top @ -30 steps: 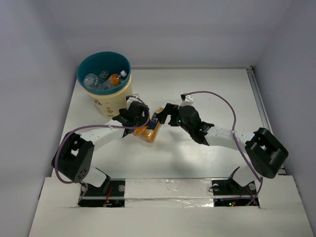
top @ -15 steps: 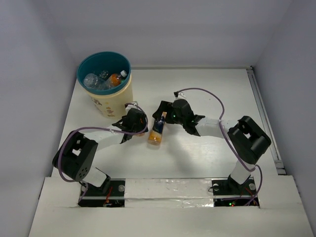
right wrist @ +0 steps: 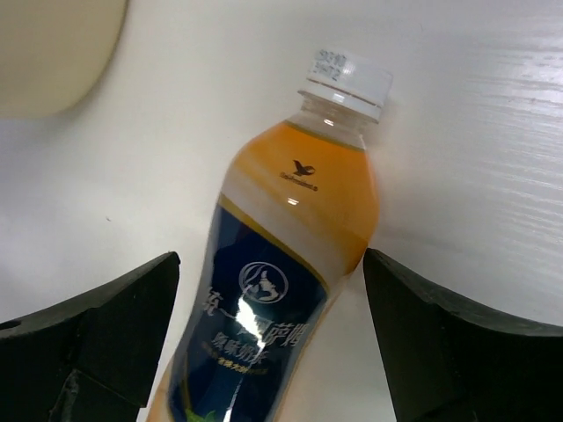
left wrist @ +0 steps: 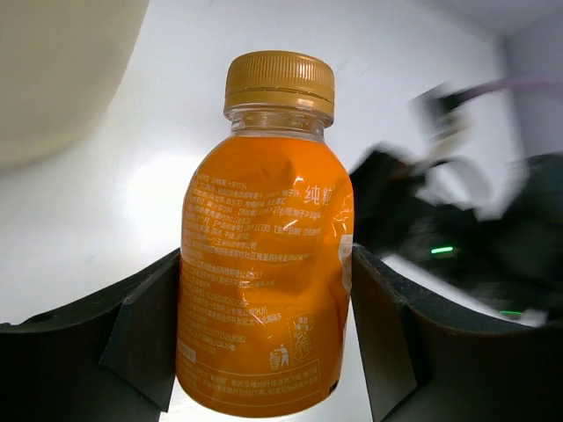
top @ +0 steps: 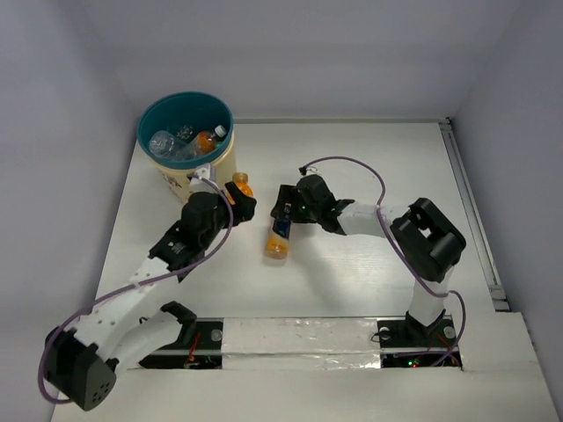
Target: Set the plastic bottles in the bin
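Left claw (left wrist: 266, 257) has lifted, clamping orange bottle (left wrist: 264, 299); right claw (right wrist: 271, 259) gapes astride blue-labelled bottle (right wrist: 264, 308).

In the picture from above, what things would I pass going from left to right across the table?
bin → orange bottle → blue-label bottle lying on its side

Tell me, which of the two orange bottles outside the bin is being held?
The gold-capped bottle, pinched between the left fingers. The blue-labelled bottle just lies on the table between the open right fingers.
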Controlling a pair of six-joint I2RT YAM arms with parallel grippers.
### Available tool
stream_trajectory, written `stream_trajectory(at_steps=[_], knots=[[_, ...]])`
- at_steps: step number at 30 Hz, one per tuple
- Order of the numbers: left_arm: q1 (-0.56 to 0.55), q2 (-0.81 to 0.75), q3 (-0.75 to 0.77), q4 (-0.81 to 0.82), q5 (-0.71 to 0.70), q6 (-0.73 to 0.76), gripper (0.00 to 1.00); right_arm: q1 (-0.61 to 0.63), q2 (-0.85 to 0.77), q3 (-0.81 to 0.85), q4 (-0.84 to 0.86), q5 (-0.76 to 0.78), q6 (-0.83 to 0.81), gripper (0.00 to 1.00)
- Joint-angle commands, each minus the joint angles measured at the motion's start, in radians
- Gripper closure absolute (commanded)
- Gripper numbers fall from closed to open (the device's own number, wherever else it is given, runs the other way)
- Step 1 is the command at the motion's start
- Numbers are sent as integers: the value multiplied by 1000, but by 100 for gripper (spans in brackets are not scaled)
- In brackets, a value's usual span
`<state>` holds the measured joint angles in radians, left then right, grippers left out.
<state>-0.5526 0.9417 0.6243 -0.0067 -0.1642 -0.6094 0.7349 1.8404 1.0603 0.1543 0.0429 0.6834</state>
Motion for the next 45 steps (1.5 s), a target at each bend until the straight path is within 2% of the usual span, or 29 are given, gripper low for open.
stream_trajectory(at_steps=[1, 4, 5, 7, 11, 14, 15, 19, 25, 27, 28, 30, 31, 33, 38, 42, 45], knots=[[5, -112, 138, -33, 17, -3, 59, 3, 31, 49, -41, -34, -38, 10], [5, -132, 266, -41, -7, 22, 59, 3, 46, 56, -45, -66, -41, 23], [5, -114, 302, -42, -24, 29, 59, 3, 48, 56, -41, -69, -39, 32], [5, -77, 432, -52, -66, 62, 58, 3, 39, 55, -41, -66, -35, 38], [23, 69, 633, -59, -152, 117, 57, 3, -54, -28, 68, -46, -7, 45], [103, 171, 744, -41, -190, 138, 57, 3, -156, -108, 132, -11, 7, 46], [158, 199, 764, -35, -189, 140, 57, 3, -179, -134, 139, -8, 7, 46], [244, 314, 824, 1, -234, 177, 57, 3, -285, -178, 140, 14, -8, 46], [281, 451, 871, 11, -282, 212, 57, 3, -414, -186, 136, 0, -34, 46], [290, 482, 879, 8, -311, 206, 50, 3, -437, -154, 116, -1, -47, 46], [290, 489, 893, -18, -314, 197, 39, 3, -458, -140, 110, -6, -51, 46], [290, 505, 905, -48, -328, 186, 23, 3, -478, -84, 91, -3, -65, 46], [290, 505, 908, -52, -328, 183, 9, 3, -487, -60, 87, 5, -73, 46], [290, 490, 911, -53, -313, 191, 2, 3, -501, 28, 67, 12, -94, 46], [290, 406, 959, -72, -223, 195, 1, 3, -457, 245, 67, 35, -130, 46], [290, 292, 982, -108, -79, 178, 1, 12, -348, 456, 96, 61, -186, 46], [290, 145, 904, -125, 17, 160, 3, 23, -227, 633, 142, 84, -237, 46]])
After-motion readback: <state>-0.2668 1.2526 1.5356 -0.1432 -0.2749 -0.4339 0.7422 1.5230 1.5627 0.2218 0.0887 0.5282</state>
